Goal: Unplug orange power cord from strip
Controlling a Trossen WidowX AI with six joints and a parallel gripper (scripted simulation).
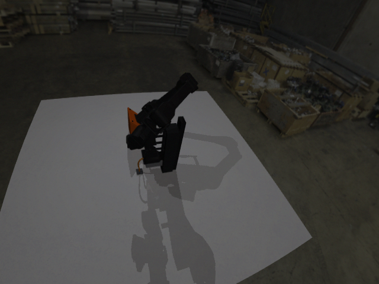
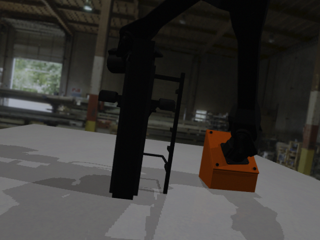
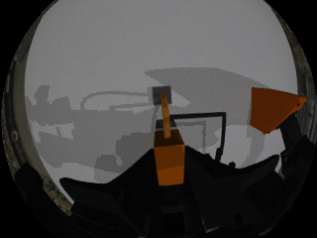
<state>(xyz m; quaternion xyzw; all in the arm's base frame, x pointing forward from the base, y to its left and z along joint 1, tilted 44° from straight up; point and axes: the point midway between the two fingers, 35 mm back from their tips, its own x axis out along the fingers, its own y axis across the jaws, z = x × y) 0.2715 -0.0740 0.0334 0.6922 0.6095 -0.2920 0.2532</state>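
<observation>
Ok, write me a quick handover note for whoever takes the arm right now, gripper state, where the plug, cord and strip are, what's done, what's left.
Gripper: shut on the orange plug, seen in the wrist view.
Orange cord: runs from the plug to a small grey end block on the white table.
Power strip: hidden under the arm; cannot tell whether the plug is out of it.
Done: plug gripped.
Left: confirm the pull-out, then open and withdraw from plug, cord and strip.
</observation>
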